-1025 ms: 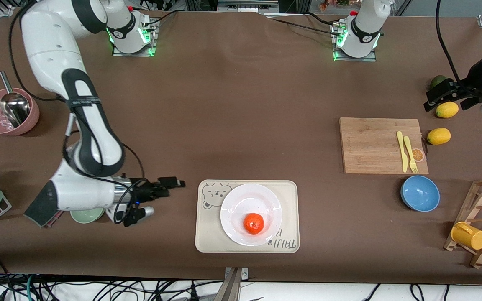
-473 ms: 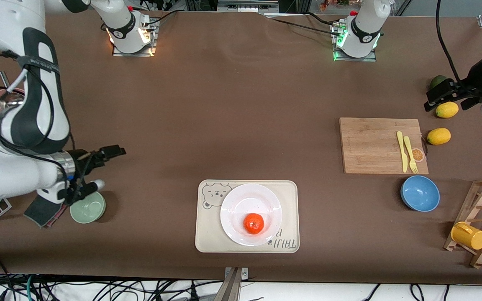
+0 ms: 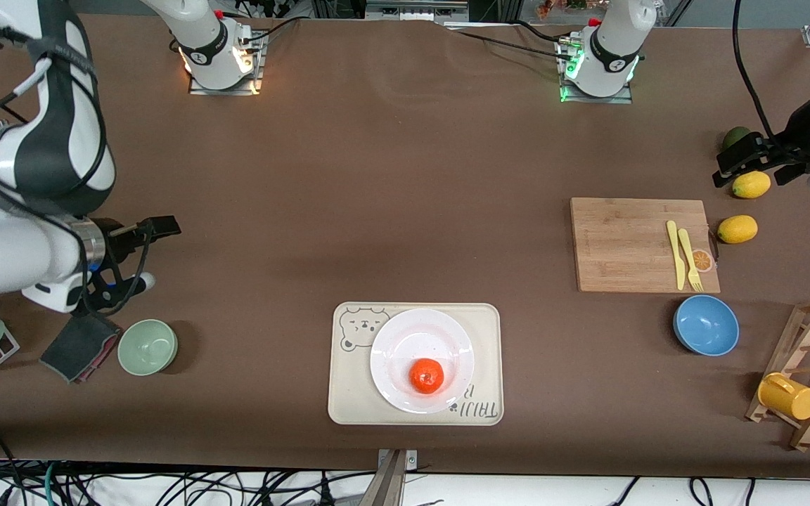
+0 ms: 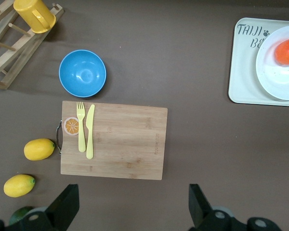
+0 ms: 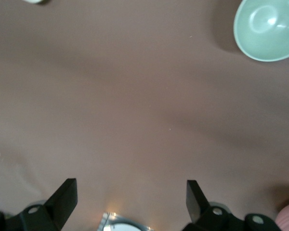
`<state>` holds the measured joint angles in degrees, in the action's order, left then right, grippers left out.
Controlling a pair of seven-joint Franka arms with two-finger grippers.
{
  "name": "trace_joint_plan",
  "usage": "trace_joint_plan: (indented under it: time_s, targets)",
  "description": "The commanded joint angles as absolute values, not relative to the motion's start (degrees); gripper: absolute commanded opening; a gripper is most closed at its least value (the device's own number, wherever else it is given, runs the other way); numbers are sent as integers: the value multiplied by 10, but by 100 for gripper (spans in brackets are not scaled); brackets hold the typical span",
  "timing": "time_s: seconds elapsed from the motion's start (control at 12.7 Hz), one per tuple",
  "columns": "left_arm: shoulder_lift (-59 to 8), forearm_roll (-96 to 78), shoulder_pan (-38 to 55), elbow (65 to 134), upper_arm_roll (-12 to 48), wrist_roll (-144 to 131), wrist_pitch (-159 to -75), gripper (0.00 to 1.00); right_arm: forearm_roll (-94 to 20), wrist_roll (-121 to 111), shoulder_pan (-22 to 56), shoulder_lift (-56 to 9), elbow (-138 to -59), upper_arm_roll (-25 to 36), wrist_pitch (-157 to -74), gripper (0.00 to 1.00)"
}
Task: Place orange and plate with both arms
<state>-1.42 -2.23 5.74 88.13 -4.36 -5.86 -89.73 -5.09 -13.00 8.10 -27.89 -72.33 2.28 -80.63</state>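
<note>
The orange (image 3: 427, 375) sits on the plate (image 3: 394, 342), which rests on the bear-printed tray (image 3: 346, 400) near the front edge of the surface (image 3: 391, 190); the placing looks finished. The right gripper (image 5: 130, 192), fingers released, hangs over bare surface at the right arm's end above the green bowl (image 3: 148, 346). The left gripper (image 4: 134, 202), fingers spread and empty, waits by the lemons (image 3: 751, 184), leaving wide clear room around the tray.

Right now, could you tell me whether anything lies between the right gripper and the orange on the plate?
Nothing visible does. Bare table separates the open right gripper from the orange, which sits on the plate; the green bowl lies off that path.
</note>
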Motion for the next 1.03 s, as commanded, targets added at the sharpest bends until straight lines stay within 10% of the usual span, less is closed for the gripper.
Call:
trace_joint_plan:
  time_s: [0.0,0.95]
  targets:
    - [-22,-37,51,864,-42,-50,-885,100,-38,-100,77,-100,-968,28,-909,100]
    - [-22,-37,51,864,-42,-50,-885,100,30,-25,15,11,-927,27,-809,100]
